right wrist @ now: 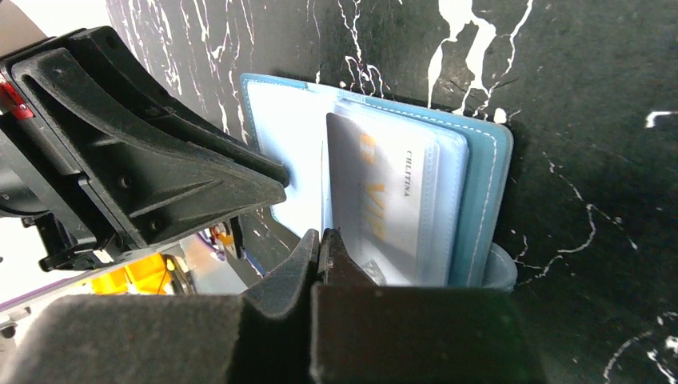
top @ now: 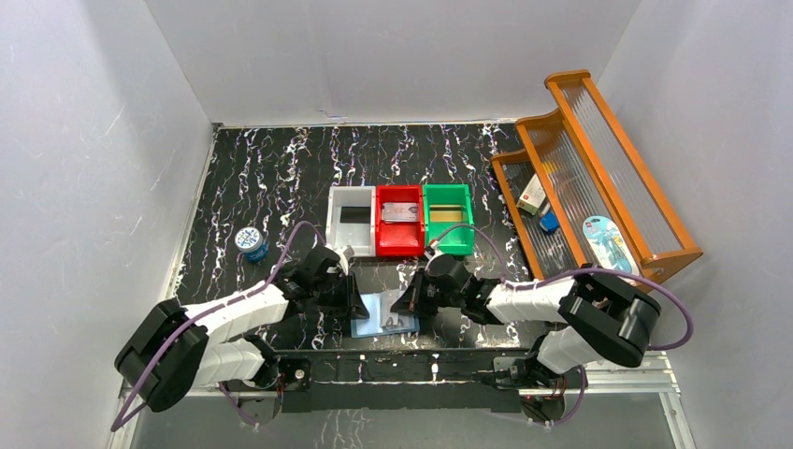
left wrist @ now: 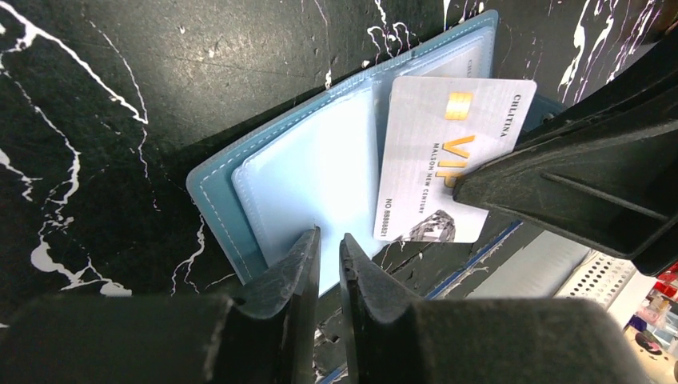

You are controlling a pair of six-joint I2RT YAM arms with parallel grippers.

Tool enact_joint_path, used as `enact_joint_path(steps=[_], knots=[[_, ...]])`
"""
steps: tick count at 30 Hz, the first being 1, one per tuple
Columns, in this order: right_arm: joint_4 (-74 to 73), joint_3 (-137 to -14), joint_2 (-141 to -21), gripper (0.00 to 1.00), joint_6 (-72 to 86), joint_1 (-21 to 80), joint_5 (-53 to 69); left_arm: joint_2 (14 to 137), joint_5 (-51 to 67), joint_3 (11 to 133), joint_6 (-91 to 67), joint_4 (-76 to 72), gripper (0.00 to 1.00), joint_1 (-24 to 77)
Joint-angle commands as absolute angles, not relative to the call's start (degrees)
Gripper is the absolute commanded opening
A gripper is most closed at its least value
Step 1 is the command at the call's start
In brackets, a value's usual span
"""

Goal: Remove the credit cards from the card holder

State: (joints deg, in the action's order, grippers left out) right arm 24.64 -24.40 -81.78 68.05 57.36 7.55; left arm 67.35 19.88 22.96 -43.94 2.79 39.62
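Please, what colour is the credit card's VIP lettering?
Gold on the grey credit card; left wrist view.

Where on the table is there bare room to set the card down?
Widest: the strip behind the bins, up to the back wall. Also the patch between the tin and the white bin. A narrow gap runs between the green bin and the rack. Near middle is crowded: wallet, left gripper, right gripper.

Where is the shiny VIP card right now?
In the top view the VIP card is at the table's near edge, between the left gripper and right gripper, held by the right gripper over the open blue wallet.
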Motion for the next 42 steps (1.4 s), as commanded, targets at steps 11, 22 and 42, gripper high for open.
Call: enact_joint_path(steps=[11,22,42], knots=[[10.4,-30.8,-71.3,0.0,54.6,57.1,1.3,57.9,14.8,27.5,-42.1,11.9,0.32,39.8],[1.8,-36.4,-62.9,0.0,35.7,57.1,-10.7,54.2,-5.7,42.1,-36.5,31.4,0.88,39.7],[4.1,-45.9,-65.2,0.0,5.4,57.1,-22.1,49.0,-1.6,40.4,-22.6,26.4,0.99,21.2]])
